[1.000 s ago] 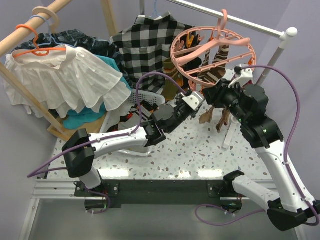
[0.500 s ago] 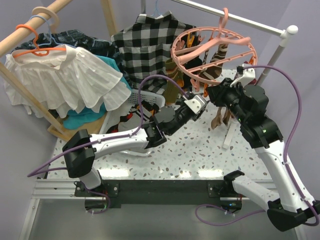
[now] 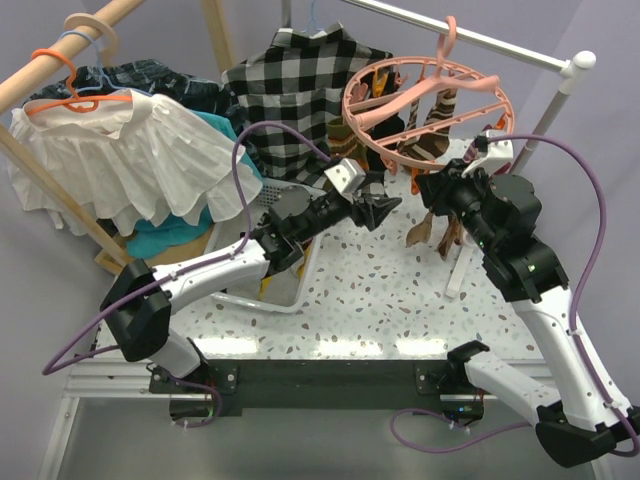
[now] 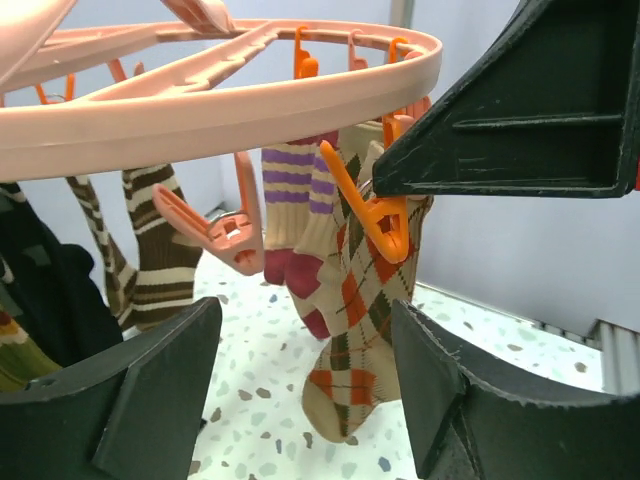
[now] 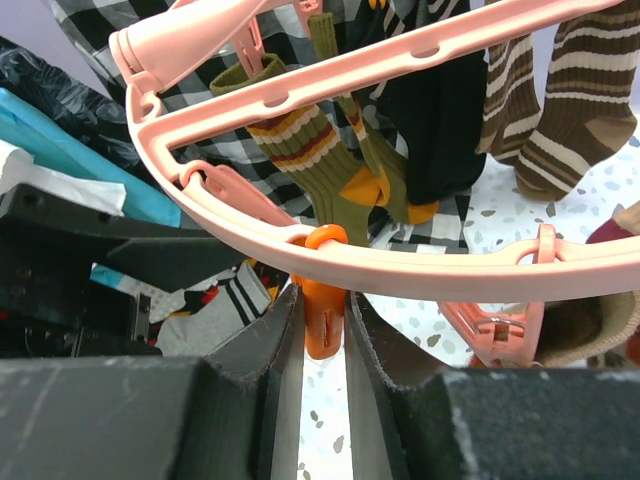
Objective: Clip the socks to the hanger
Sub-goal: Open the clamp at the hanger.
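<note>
Right tool (image 5: 321, 298) closed on an orange peg (image 5: 324, 335) at the rim of the hanger (image 5: 460, 278), which hangs from the rail (image 3: 500, 45) above the surface (image 3: 380, 300). Left tool (image 4: 305, 390) wide open, empty, just beside. Argyle sock (image 4: 350, 330) appears pegged. Judgement: clipping step ending; next calls for releasing the peg and fetching another sock.

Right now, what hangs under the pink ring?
An argyle sock, a purple-striped sock, brown-striped socks, an olive sock and a black sock hang on its pegs. Far pegs are covered, so more may hang there.
</note>
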You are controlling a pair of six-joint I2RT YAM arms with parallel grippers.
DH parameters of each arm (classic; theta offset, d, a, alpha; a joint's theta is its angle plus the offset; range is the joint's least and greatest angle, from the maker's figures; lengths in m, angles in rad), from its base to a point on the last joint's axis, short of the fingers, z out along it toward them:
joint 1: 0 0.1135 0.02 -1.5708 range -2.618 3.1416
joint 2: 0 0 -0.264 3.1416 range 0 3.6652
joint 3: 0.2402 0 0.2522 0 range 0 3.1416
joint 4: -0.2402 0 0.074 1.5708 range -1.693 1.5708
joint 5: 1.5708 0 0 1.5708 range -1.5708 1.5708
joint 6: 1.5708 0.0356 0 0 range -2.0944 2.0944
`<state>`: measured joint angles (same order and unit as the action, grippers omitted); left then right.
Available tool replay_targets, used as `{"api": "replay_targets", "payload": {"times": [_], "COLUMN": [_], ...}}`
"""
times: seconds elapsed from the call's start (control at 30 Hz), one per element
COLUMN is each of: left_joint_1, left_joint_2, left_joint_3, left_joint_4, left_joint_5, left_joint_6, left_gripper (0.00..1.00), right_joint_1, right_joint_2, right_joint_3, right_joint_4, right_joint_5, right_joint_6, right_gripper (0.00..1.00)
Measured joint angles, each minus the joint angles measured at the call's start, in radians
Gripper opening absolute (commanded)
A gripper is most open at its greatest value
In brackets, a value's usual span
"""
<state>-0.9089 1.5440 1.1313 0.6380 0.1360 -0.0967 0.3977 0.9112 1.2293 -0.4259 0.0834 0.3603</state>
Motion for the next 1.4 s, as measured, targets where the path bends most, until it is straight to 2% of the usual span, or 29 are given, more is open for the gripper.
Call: {"api": "replay_targets", "payload": {"times": [0.13,0.17,0.3,0.47,0.8,1.1,1.23,1.4], "left_joint_1": [0.034,0.033,0.027,0.027,0.027,0.024,0.004,-0.087], "left_joint_2": [0.007,0.013,0.041,0.052,0.062,0.062,0.054,0.041], "left_joint_3": [0.016,0.027,0.071,0.085,0.092,0.092,0.07,0.023], "left_joint_4": [0.004,0.004,0.008,0.01,0.01,0.01,0.006,-0.008], "left_joint_5": [0.097,0.116,0.16,0.168,0.172,0.172,0.137,0.026], "left_joint_6": [-0.087,-0.106,-0.148,-0.16,-0.173,-0.158,-0.083,0.08], "left_gripper": [0.73,0.73,0.73,0.72,0.72,0.73,0.74,0.76], "right_joint_1": [0.0,0.0,0.0,0.0,0.0,0.0,0.0,0.0], "right_joint_2": [-0.002,-0.002,-0.002,-0.002,0.014,0.038,0.037,0.034], "right_joint_3": [-0.007,-0.007,-0.007,-0.005,0.019,0.02,0.022,0.026], "right_joint_4": [0.006,0.008,0.008,0.005,-0.004,-0.003,-0.002,-0.001], "right_joint_5": [-0.017,-0.022,-0.021,0.013,0.101,0.135,0.134,0.127], "right_joint_6": [-0.005,-0.005,-0.006,-0.007,-0.014,-0.041,-0.05,-0.06], "right_gripper": [0.11,0.21,0.33,0.36,0.36,0.28,0.24,0.15]}}
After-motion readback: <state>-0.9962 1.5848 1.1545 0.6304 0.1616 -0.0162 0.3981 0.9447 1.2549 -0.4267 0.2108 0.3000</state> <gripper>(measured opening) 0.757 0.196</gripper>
